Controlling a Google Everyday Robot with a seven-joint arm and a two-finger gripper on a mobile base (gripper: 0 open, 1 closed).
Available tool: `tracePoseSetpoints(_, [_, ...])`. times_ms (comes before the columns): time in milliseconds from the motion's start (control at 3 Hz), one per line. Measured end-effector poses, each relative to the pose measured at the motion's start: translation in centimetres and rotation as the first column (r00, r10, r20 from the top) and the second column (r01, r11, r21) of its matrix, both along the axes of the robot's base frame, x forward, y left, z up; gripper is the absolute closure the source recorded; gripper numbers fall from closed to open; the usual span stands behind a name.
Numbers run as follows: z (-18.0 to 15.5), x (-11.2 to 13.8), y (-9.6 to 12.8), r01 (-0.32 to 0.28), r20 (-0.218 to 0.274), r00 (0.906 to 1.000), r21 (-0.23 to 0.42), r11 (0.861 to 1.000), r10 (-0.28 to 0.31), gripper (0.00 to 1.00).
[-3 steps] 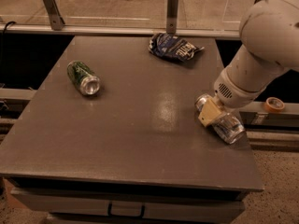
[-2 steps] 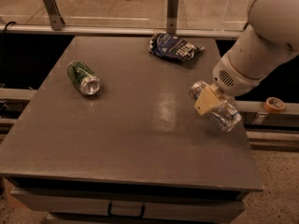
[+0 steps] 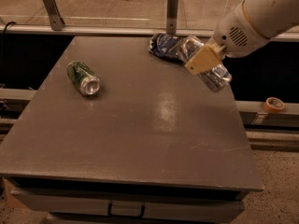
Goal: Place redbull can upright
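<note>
Grips the redbull can (image 3: 218,77) crosswise in the gripper (image 3: 204,62), with the tan finger (image 3: 198,60) pressed flat against its middle and the jaws closed on it. Holds it clear of the table (image 3: 154,129), up over the far right corner, tilted with one end up and to the left and the other down and to the right, out past the table's right edge. Not upright, and not touching the grey top. Overlaps, in this view, the right end of the dark blue snack bag (image 3: 163,45) at the back edge; cannot tell how high above the bag. Differs from a second ago: then low at the table's right edge, about midway from front to back, with the gripper down on it. Lifted just off the surface a little later, and now raised much higher and carried toward the back, closer to the bag. Reaches in from the upper right with the white arm (image 3: 261,13), higher in view than before. Leaves the green can (image 3: 84,77) where it was, on its side on the left part of the table, silver end turned toward the front, well apart from the gripper. Leaves the snack bag unmoved as well. Shows a roll of tape (image 3: 274,104) on the ledge beyond the right edge, in the same spot as earlier, and a drawer handle (image 3: 125,211) under the table's front.
</note>
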State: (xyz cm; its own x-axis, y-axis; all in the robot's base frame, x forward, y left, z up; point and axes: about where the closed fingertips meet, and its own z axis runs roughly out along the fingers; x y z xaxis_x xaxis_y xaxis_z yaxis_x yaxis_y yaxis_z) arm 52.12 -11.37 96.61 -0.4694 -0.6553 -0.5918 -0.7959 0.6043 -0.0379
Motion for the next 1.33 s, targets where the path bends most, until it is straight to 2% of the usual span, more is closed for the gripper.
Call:
tracePoseSetpoints(333, [2.1, 0.8, 2.1, -0.144, 0.098, 0.9868, 0.166, 0.976, 0.129, 1.00])
tracePoseSetpoints(667, [2.6, 0.6, 3.7, -0.285, 0.197, 0.9521, 0.300, 0.910, 0.233, 1.00])
tracePoseSetpoints(1000, [1.8, 0.4, 4.3, -0.413, 0.294, 0.9021, 0.377, 0.829, 0.316, 1.00])
tracePoseSetpoints(1333, [0.9, 0.0, 4.3, -0.520, 0.392, 0.8429, 0.416, 0.746, 0.368, 1.00])
